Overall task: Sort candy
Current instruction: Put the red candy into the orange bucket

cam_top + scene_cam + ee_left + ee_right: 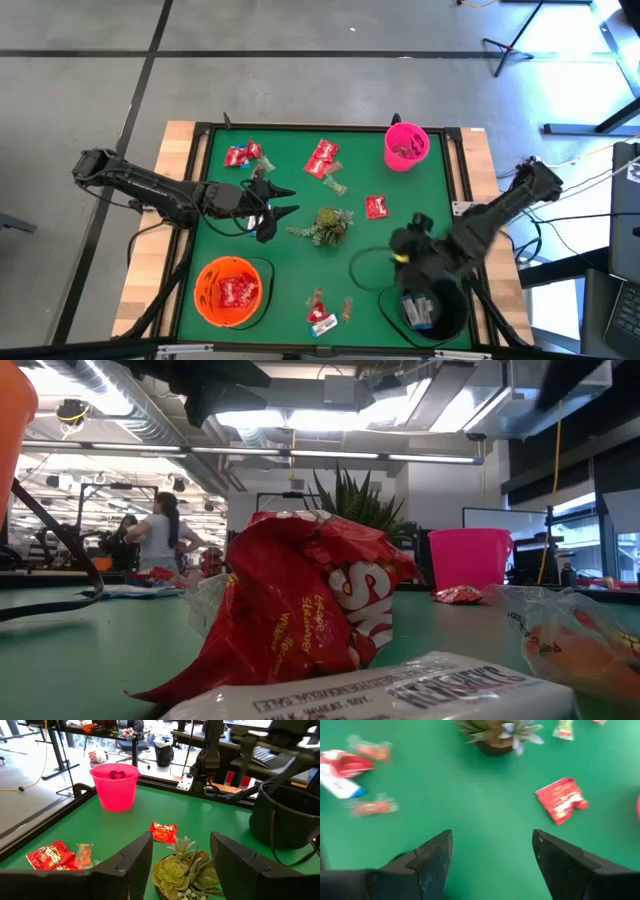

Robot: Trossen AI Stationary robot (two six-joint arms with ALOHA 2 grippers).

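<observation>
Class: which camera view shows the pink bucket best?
The left wrist view: the pink bucket stands whole, with candy inside. The high view shows only its rim and contents, the low view its side far off, the right wrist view hardly anything.

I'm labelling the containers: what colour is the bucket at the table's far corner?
Bright pink bucket; the left wrist view shows it best.

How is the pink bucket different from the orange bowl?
The pink bucket stands at the table's far right corner; the orange bowl sits at the near left. The bucket looks narrower; the bowl is wider. The bowl holds shiny red candy packets; the bucket holds only a few small dark pieces, too small to name. Both are round, open on top and stand on the green table.
</observation>
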